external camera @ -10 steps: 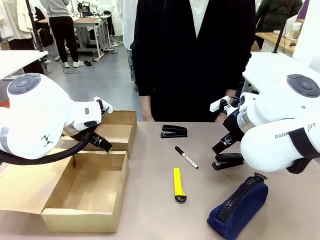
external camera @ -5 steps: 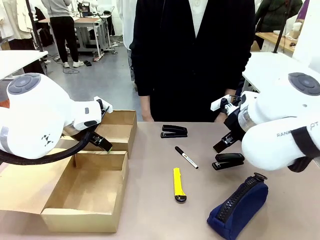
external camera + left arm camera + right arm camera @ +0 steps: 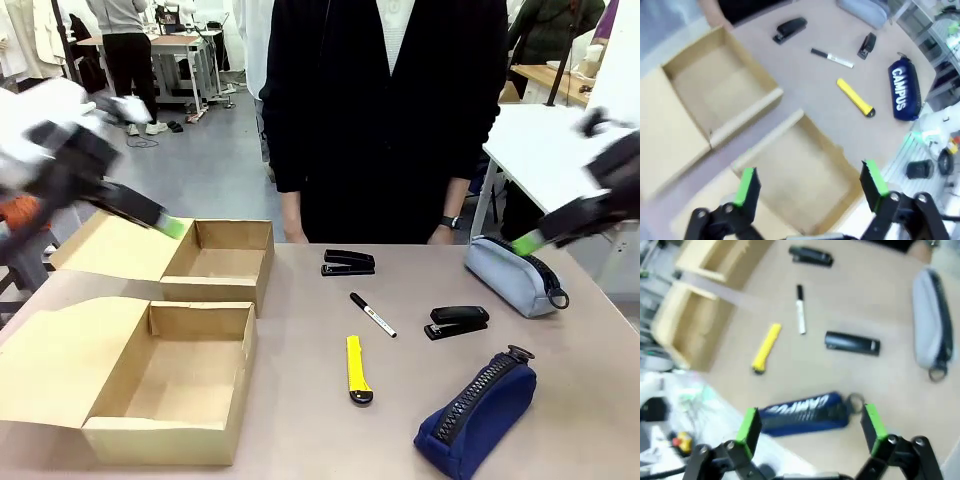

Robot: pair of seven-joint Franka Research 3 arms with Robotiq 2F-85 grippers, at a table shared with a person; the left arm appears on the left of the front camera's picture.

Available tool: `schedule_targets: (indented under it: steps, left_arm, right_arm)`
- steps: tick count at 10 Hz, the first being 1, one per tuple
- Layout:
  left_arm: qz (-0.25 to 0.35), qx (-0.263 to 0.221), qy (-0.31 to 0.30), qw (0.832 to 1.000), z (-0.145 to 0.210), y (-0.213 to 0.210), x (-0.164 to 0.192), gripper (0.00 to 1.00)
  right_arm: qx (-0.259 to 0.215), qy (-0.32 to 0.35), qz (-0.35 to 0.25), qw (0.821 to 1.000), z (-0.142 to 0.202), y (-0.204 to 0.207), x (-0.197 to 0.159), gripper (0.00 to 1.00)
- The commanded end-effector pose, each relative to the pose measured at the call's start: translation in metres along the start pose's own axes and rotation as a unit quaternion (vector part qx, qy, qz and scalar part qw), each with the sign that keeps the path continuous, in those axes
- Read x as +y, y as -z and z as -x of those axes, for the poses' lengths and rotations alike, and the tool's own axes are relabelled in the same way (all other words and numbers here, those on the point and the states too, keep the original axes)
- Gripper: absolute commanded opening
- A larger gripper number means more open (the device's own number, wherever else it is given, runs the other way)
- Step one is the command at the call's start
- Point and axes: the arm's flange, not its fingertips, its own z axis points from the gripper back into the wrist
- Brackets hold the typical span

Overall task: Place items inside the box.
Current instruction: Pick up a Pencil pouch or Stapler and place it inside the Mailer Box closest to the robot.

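Observation:
My left gripper point(image 3: 165, 225) hangs blurred above the far cardboard box point(image 3: 225, 262), open, fingers point(image 3: 747, 186) wide with nothing between them. My right gripper point(image 3: 528, 241) hovers blurred over the grey pouch point(image 3: 510, 275) at the right, open too point(image 3: 811, 425) and holding nothing. On the table lie a black stapler point(image 3: 348, 262), a marker pen point(image 3: 372, 314), a second stapler point(image 3: 458, 321), a yellow utility knife point(image 3: 358, 368) and a navy CAMPUS pouch point(image 3: 478, 410). The near box point(image 3: 170, 380) stands open at the left with nothing inside.
A person in dark clothes point(image 3: 390, 110) stands at the far edge, hands down by the table rim. Both boxes have flaps spread to the left. A white table point(image 3: 545, 140) stands at the back right.
Both arms have swung up and outward from low over the table, and both are motion-blurred. The grey pouch now shows. The items on the table have not moved.

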Motion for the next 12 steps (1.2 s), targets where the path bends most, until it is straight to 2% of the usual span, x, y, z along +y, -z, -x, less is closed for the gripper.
schedule_targets:
  steps: [1, 2, 3, 4, 5, 6, 7, 12]
  left_arm:
    - [0.015, -0.046, -0.175, 0.983, 0.053, -0.077, 0.085, 1.0]
    - [0.048, -0.097, -0.266, 0.958, 0.086, -0.107, 0.135, 1.0]
    - [0.117, -0.159, -0.331, 0.923, 0.124, -0.123, 0.177, 1.0]
    - [0.156, -0.289, -0.421, 0.846, 0.169, -0.123, 0.194, 1.0]
    - [0.169, -0.384, -0.489, 0.765, 0.201, -0.115, 0.2, 1.0]
    - [0.172, -0.413, -0.512, 0.733, 0.212, -0.097, 0.197, 1.0]
    - [0.099, -0.172, -0.372, 0.907, 0.212, -0.144, 0.196, 1.0]
    - [0.099, -0.172, -0.372, 0.907, 0.212, -0.144, 0.196, 1.0]
  right_arm:
    - [-0.11, 0.263, -0.115, 0.952, 0.062, -0.059, -0.095, 1.0]
    - [-0.157, 0.338, -0.152, 0.915, 0.093, -0.076, -0.141, 1.0]
    - [-0.214, 0.401, -0.186, 0.871, 0.124, -0.089, -0.187, 1.0]
    - [-0.27, 0.451, -0.202, 0.826, 0.154, -0.093, -0.227, 1.0]
    - [-0.286, 0.493, -0.212, 0.794, 0.17, -0.089, -0.249, 1.0]
    - [-0.308, 0.492, -0.173, 0.795, 0.174, -0.083, -0.252, 1.0]
    - [-0.151, 0.381, -0.137, 0.902, 0.201, -0.103, -0.225, 1.0]
    - [-0.151, 0.381, -0.137, 0.902, 0.201, -0.103, -0.225, 1.0]
